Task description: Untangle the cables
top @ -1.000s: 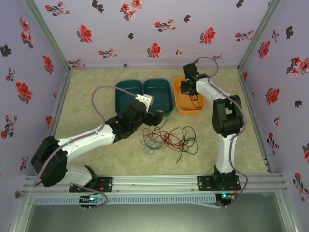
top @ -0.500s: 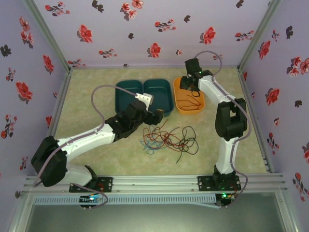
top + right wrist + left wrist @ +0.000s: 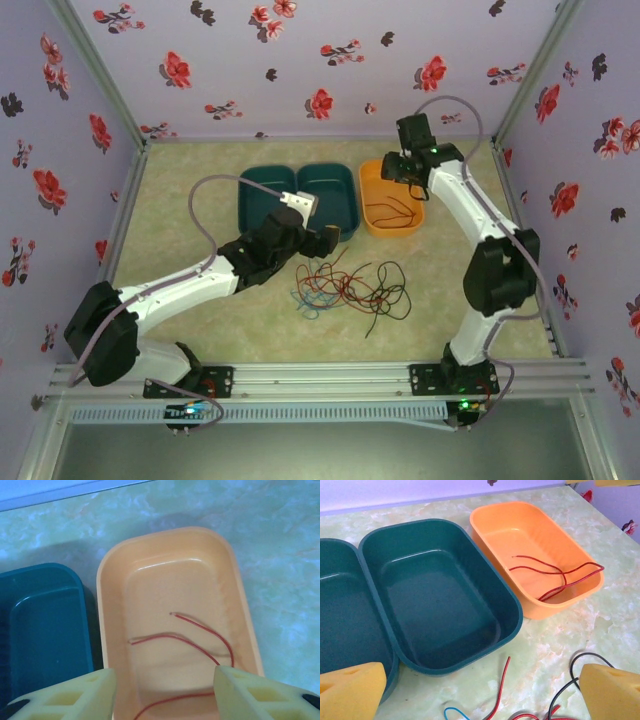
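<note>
1. Your right gripper [image 3: 165, 692] hangs over the orange bin [image 3: 555, 607] with its jaws partway apart and nothing between them. One red cable [image 3: 199, 624] lies loose on the bin floor, and from the left wrist view one loop rides up toward the rim. Pull away too low and a finger could hook that loop and drag the cable right back out.
2. The rest of the cables sit in a tangle [image 3: 350, 285] on the table, just on the near side of the teal bins [image 3: 440, 610]. Your left gripper [image 3: 482, 690] hovers above them, spread wide and empty. With jaws that wide you'll probably pinch several strands at once, and then the whole clump lifts instead of one wire.
3. The black cable [image 3: 590, 655] and the blue cable [image 3: 455, 711] cross the red ones down there. Yank hard and I'd guess the knot tightens rather than loosens.
4. The wires are thin, so the foam pads may slip off one mid-lift.
5. That teal bin rim is close to your left fingers, so a sloppy descent could clip and shove it.
</note>
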Robot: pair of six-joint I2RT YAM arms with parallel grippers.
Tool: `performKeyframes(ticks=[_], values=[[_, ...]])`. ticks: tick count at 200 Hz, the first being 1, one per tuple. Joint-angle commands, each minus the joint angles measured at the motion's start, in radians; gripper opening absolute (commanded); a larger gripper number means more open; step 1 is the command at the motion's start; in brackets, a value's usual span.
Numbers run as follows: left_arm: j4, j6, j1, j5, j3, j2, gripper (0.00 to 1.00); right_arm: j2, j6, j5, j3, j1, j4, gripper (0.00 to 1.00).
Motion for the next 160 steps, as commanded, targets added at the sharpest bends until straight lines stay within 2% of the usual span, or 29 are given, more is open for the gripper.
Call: performKeyframes(ticks=[1, 84, 120, 160], values=[[-0.013, -0.02, 0.009, -0.025, 0.027, 0.001, 1.0, -0.087, 0.026, 0.038, -0.084, 0.009, -0.026, 0.55], [-0.014, -0.059, 0.022, -0.043, 0.004, -0.006, 1.0, -0.327, 0.101, 0.093, -0.327, 0.041, -0.111, 0.53], [-0.028, -0.086, 0.029, -0.044, -0.002, -0.007, 1.0, -0.389, 0.16, 0.05, -0.412, 0.067, -0.117, 0.52], [-0.016, -0.105, 0.029, -0.046, -0.022, -0.011, 1.0, -0.389, 0.226, -0.034, -0.499, 0.072, -0.016, 0.52]])
